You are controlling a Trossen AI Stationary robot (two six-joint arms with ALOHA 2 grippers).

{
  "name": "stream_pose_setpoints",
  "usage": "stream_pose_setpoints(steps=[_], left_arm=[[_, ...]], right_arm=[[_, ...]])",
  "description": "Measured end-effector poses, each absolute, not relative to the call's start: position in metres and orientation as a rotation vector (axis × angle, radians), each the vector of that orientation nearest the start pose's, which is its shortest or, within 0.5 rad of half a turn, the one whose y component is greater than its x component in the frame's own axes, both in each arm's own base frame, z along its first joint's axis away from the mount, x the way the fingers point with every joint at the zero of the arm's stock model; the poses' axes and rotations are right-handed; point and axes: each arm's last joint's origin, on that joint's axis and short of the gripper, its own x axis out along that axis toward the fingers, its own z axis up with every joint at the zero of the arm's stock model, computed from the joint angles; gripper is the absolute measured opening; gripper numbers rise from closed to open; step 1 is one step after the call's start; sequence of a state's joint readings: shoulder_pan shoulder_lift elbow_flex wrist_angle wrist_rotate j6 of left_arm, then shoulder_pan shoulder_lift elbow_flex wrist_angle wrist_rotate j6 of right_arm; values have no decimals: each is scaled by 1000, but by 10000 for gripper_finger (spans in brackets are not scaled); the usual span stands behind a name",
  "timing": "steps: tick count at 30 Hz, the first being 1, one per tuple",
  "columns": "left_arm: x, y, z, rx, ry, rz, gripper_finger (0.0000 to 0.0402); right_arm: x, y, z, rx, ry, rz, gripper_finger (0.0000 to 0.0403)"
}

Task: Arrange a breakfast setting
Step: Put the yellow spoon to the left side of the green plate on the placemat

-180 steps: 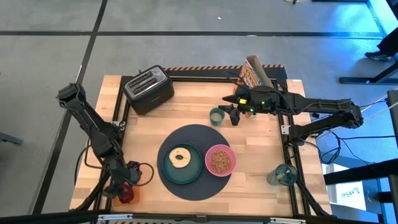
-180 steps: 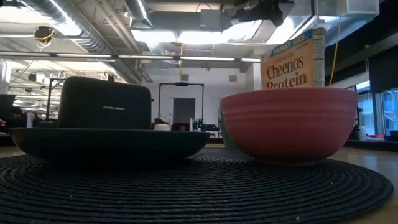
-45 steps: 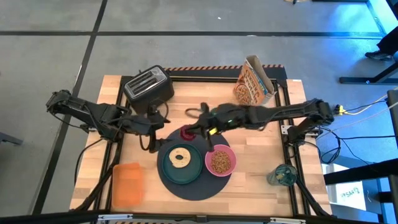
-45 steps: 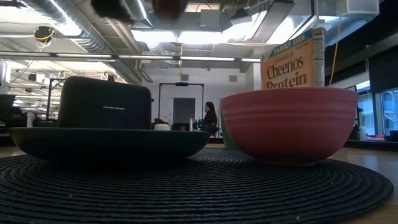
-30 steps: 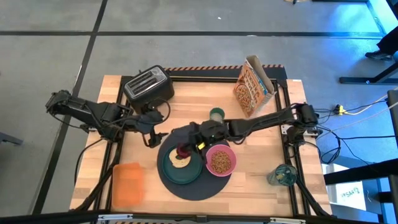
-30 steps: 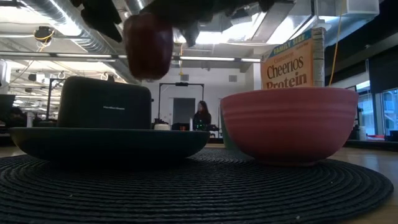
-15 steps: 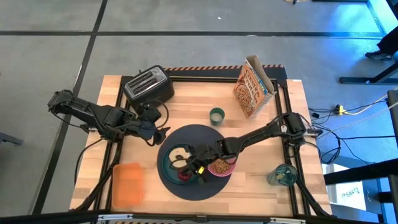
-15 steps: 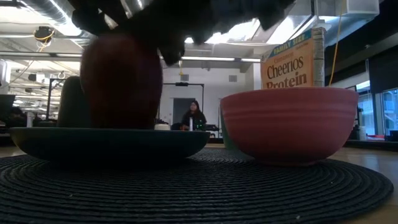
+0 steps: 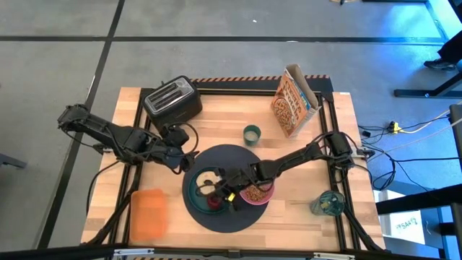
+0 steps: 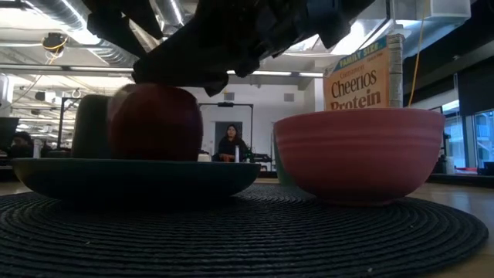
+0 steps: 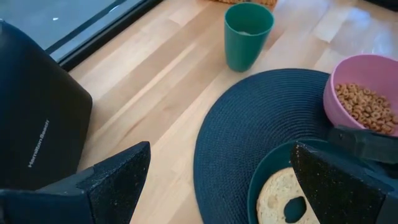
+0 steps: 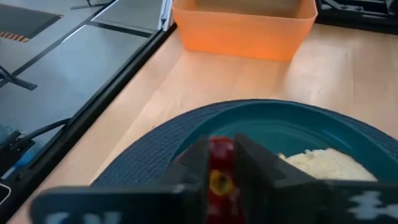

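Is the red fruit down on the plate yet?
Yes. The low view shows the dark red fruit resting on the teal plate, right gripper just above it.

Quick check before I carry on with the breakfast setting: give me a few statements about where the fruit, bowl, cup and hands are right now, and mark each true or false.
1. The dark red fruit sits on the teal plate. True.
2. The pink bowl is empty. False: it holds cereal.
3. The right hand is over the plate, at the fruit. True.
4. The small green cup stands on the dark grey round mat. False: it stands on bare wood beyond the mat.
5. The left hand holds the bagel half. False: it is open beside the mat; the bagel lies on the plate.
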State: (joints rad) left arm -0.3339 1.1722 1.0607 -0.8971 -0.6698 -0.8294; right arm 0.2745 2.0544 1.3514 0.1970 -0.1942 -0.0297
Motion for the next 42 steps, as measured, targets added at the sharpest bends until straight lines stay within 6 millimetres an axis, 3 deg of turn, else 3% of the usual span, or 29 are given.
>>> stream_pose_setpoints(steps=[5, 7, 14, 19, 21, 27, 35, 42], left_arm=[[209, -54, 303, -266, 692, 621, 380], [209, -54, 303, -269, 700, 612, 380], [208, -52, 311, -289, 682, 602, 380], [211, -45, 336, -291, 593, 625, 380], [215, -42, 346, -257, 551, 610, 380], [227, -25, 366, -187, 460, 565, 380], [241, 8, 361, -200, 513, 440, 357], [260, 23, 357, -125, 483, 345, 310]], right_arm=[[434, 126, 180, 1, 519, 451, 120], [432, 124, 190, 32, 510, 452, 145], [408, 95, 268, 107, 418, 304, 201], [365, 60, 330, 250, 404, 88, 201], [345, 49, 342, 332, 464, 20, 196], [284, 41, 350, 586, 766, -151, 173], [215, 67, 348, 790, 1144, -332, 159], [170, 93, 349, 944, 1492, -367, 159]])
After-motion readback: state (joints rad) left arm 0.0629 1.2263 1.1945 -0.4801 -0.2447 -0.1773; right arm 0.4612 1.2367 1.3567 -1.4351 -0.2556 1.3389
